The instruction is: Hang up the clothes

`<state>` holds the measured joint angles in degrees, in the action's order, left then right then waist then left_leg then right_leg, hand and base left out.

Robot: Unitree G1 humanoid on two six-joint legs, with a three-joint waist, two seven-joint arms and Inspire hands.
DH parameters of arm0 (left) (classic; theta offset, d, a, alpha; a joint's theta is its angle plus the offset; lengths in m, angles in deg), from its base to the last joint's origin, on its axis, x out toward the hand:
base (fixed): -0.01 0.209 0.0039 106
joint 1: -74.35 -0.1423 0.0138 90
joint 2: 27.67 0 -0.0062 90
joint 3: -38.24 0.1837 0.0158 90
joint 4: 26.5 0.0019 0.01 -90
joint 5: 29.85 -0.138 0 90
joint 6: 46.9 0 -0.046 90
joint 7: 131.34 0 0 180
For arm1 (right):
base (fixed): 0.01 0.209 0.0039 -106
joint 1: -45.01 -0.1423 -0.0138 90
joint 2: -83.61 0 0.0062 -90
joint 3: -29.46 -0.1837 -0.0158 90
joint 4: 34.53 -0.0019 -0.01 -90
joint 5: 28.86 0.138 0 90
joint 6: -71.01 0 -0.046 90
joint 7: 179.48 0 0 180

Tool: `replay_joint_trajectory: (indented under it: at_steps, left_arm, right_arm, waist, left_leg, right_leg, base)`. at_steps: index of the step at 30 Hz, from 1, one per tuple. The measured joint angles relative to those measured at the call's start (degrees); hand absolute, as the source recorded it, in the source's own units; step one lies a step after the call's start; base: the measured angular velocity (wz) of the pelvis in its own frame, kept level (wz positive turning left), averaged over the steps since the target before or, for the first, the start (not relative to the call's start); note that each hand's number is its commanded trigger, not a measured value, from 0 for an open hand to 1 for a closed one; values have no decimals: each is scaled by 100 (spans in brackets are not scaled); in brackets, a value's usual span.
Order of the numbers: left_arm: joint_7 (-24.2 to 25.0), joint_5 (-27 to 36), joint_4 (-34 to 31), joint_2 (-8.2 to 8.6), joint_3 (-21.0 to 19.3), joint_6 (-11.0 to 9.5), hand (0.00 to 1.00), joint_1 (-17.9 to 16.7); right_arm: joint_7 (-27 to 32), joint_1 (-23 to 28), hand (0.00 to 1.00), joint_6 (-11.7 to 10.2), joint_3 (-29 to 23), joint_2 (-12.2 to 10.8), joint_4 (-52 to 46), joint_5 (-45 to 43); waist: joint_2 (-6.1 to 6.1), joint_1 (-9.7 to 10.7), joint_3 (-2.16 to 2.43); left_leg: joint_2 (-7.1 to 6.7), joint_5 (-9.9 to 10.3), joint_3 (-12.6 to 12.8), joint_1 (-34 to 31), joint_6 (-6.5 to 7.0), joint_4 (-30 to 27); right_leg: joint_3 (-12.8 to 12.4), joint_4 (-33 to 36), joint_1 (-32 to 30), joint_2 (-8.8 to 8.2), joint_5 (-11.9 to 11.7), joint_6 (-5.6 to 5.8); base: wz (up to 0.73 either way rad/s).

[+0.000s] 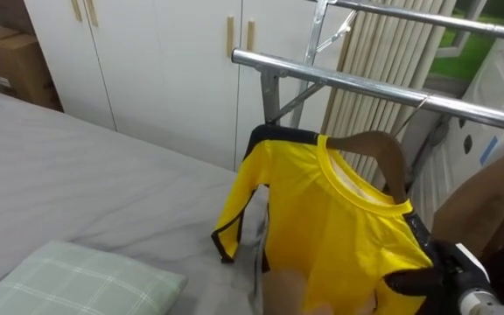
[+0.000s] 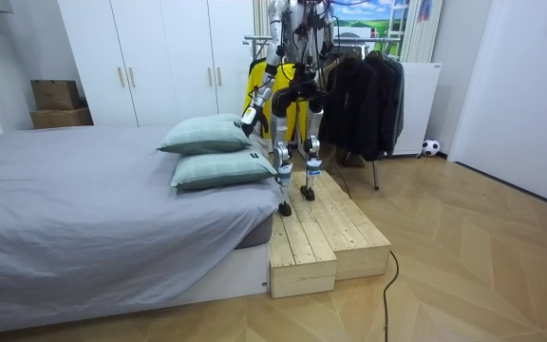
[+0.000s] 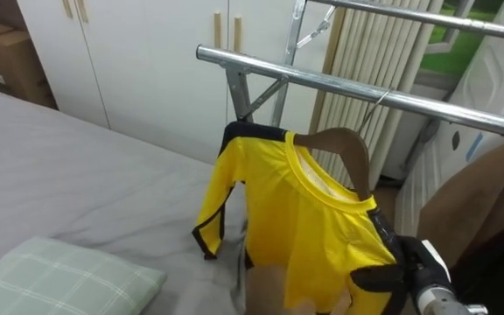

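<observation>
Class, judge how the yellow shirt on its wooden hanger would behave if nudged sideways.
The yellow shirt is probably floppy and light: its sleeve droops in soft folds. The wooden hanger looks rigid, so it would likely swing from its hook at the metal rail, cloth trailing.

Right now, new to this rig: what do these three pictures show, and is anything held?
A two-legged humanoid stands on a wooden platform between the bed and a clothes rack. Two pictures come from its head camera, looking down; the third from a camera across the room. A yellow shirt sits on a wooden hanger, its hook up at the metal rail. The right robot hand is at the shirt's sleeve; whether it grips is unclear. The left robot hand hangs by the pillows.
</observation>
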<state>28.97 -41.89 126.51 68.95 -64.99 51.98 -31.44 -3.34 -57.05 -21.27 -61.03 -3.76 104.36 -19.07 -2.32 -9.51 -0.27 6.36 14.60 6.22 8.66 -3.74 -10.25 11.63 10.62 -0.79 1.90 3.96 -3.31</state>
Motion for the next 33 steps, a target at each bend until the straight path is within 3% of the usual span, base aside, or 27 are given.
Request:
replay_joint_trajectory:
  at_steps: [12, 15, 33]
  left_arm:
    - [70, 0, 0, 2, -52, -1, 0, -7]
    - [80, 0, 1, 2, -56, 0, 0, -10]
    - [264, 0, 5, 1, -117, 0, 0, -11]
  right_arm:
    - [-10, 26, 0, 9, -32, 0, 0, 0]
    - [-8, 26, 0, 109, -34, 0, 1, 2]
    - [-66, 30, 0, 246, -45, 0, 19, -10]
  waist:
    - [-12, 1, 20]
    - [-19, 1, 22]
    - [-47, 2, 10]
  left_leg:
    - [0, -1, 16, 3, 1, -2]
    - [0, -2, 16, 6, 1, -2]
    - [-2, -1, 18, 6, 1, 7]
  right_leg:
    - [-19, 17, -14, 4, 3, -4]
    - [-21, 17, -12, 3, 3, -4]
    - [-44, 15, -11, 4, 10, 4]
  base:
    - [0]
    - [0]
    - [0]
